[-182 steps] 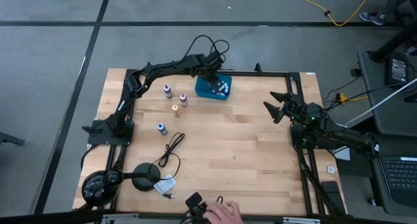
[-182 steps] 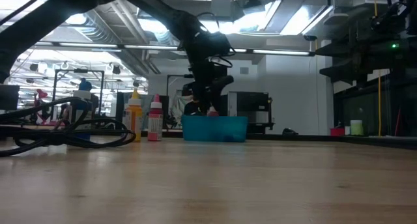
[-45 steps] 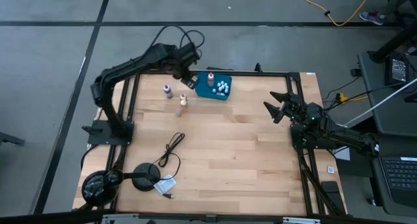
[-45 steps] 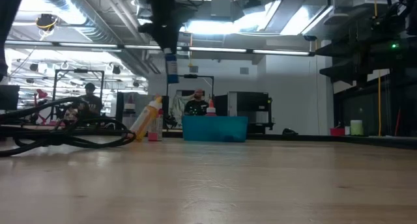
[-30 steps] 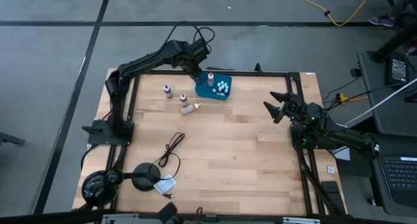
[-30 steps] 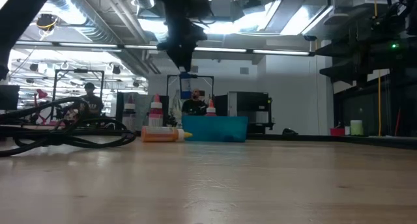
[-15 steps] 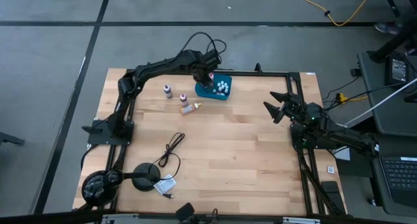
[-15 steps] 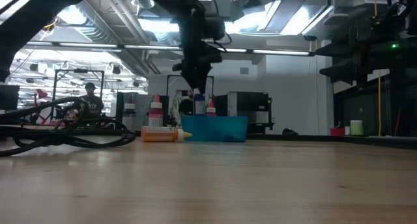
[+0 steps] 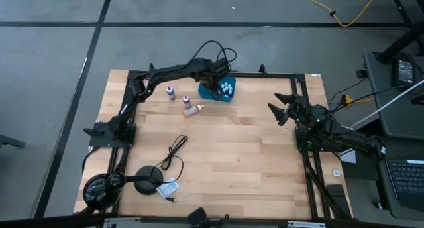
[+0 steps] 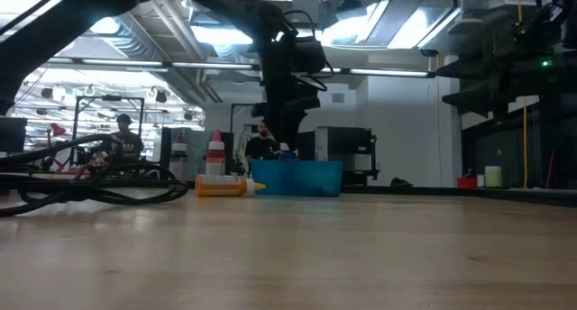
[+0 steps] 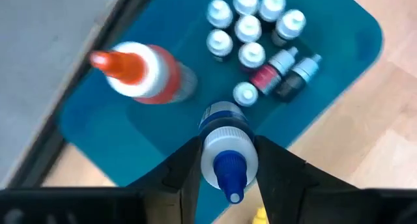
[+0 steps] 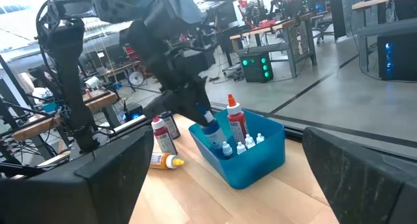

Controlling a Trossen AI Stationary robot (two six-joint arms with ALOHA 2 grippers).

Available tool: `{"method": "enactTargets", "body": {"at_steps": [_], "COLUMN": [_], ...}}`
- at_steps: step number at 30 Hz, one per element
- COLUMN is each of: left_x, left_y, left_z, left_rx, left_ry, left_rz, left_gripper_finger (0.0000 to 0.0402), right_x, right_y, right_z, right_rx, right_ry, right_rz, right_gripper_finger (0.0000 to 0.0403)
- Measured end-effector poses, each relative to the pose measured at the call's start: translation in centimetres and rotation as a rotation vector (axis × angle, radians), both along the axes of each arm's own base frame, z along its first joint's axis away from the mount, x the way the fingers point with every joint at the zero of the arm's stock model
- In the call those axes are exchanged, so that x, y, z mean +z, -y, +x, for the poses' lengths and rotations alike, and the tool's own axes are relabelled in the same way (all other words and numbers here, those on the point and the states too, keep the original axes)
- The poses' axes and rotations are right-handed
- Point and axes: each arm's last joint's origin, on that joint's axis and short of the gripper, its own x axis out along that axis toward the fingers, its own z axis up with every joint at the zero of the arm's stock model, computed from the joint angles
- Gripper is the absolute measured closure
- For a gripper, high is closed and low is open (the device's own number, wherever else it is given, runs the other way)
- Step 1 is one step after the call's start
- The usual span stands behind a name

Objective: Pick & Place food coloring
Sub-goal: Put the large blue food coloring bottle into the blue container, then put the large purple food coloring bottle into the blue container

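Observation:
A teal tray (image 9: 226,95) stands at the table's far edge, with several white-capped food coloring bottles (image 11: 247,28) and a taller red one (image 11: 140,71) upright in it. My left gripper (image 9: 211,82) reaches down into the tray's left part, shut on a blue-tipped bottle (image 11: 225,142). On the table left of the tray, a purple bottle (image 9: 171,92) and a red bottle (image 9: 186,100) stand, and an orange bottle (image 9: 193,110) lies on its side. My right gripper (image 9: 281,109) waits open at the table's right edge. My left gripper pinches the blue-tipped bottle at its white cap (image 11: 208,160), just below the blue tip, between its two fingers. The fingers come steeply from above. The bottle stands nearly upright, its lower end (image 12: 214,134) inside the tray. Whether it rests on the tray floor I cannot tell.
A black cable (image 9: 173,152) lies near the table's middle left, with a black round stand (image 9: 149,178) and a white tag near the front left corner. A black frame (image 9: 278,75) runs along the table's far edge and sides. Bare wood stretches between tray and right arm.
My left gripper has come down from high above the tray's left corner toward the tray, carrying the blue-tipped bottle, whose lower end now sits between the tray walls. The orange bottle, still tipping a moment before that, lies flat on the table.

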Motion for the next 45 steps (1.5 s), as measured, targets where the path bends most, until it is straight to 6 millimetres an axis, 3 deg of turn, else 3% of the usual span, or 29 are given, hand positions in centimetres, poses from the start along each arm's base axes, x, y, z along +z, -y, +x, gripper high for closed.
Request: {"method": "enactTargets", "body": {"at_steps": [12,24,30,33,41,45], "left_x": [-1.1,-0.3,1.5,3.4,8.5,10.1], "left_y": [0.2,0.0,0.2,0.5,1.5,2.1], "left_z": [0.5,0.0,-0.6,-1.2,-4.1,-5.8], "left_rx": [-0.041,0.009,0.039,0.061,0.175,0.259], "left_ry": [-0.017,-0.008,0.036,0.077,0.140,0.114], "left_rz": [-0.026,-0.020,-0.008,0.014,0.083,0.119], "left_gripper_finger": [0.0259,0.0209,0.0162,0.0141,0.0099,0.0085], "right_x": [0.0,0.0,0.0,0.0,0.0,0.0], "right_y": [0.0,0.0,0.0,0.0,0.0,0.0], "right_z": [0.0,0.0,0.0,0.0,0.0,0.0], "right_rx": [0.000,0.000,0.000,0.000,0.000,0.000], "right_ry": [0.000,0.000,0.000,0.000,0.000,0.000], "right_rz": [0.000,0.000,0.000,0.000,0.000,0.000], "right_gripper_finger": [0.0011,0.0011,0.0011,0.0011,0.0011,0.0011]}}
